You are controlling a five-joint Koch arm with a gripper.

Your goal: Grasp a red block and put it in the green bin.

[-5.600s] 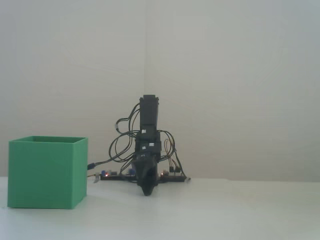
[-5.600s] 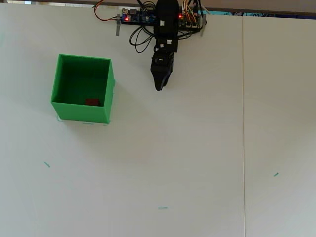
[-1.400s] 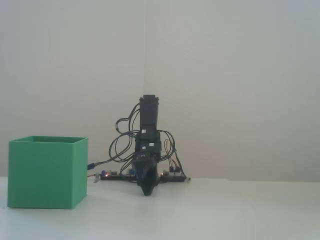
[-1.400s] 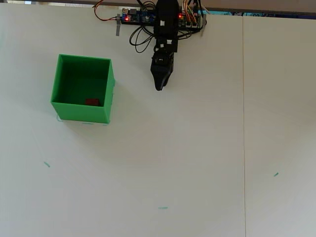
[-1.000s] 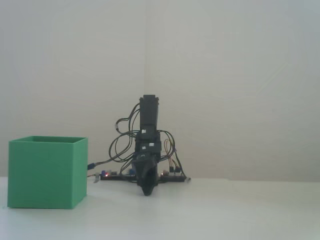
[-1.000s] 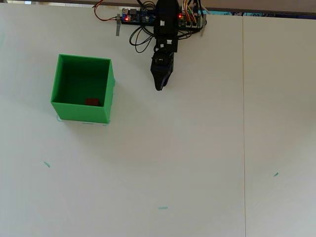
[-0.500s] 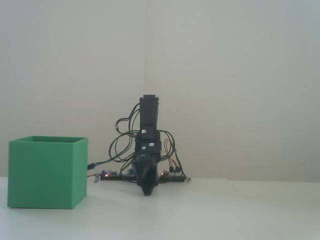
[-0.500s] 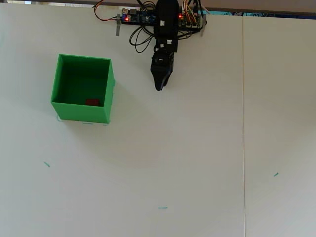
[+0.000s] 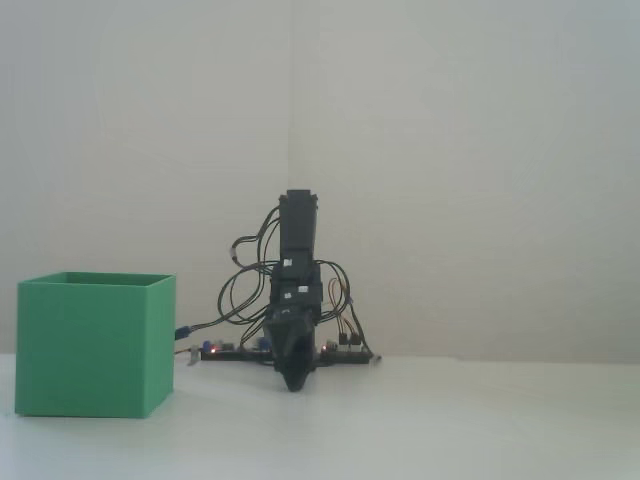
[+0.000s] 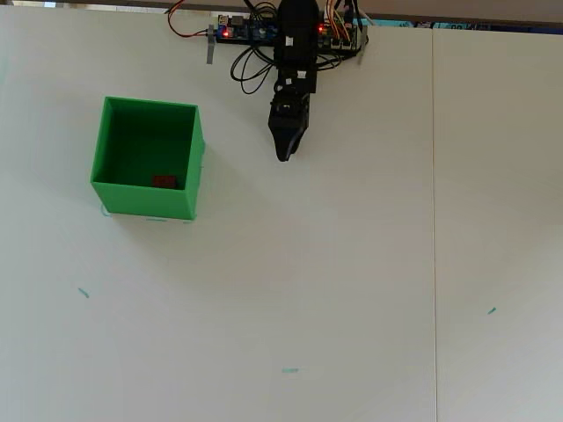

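Observation:
The green bin (image 10: 190,162) stands on the white table at the upper left of the overhead view; in the fixed view it (image 9: 90,345) is at the lower left. The red block (image 10: 164,181) lies inside the bin on its floor, near the front wall; the bin's walls hide it in the fixed view. My gripper (image 10: 283,155) points down at the table close to the arm's base, well to the right of the bin, with nothing in it. In the fixed view it (image 9: 292,385) shows as one dark tip, its jaws together.
The arm's base with a circuit board and loose wires (image 10: 255,35) sits at the table's far edge. A seam (image 10: 434,220) runs down the table at the right. Small teal marks (image 10: 289,370) dot the surface.

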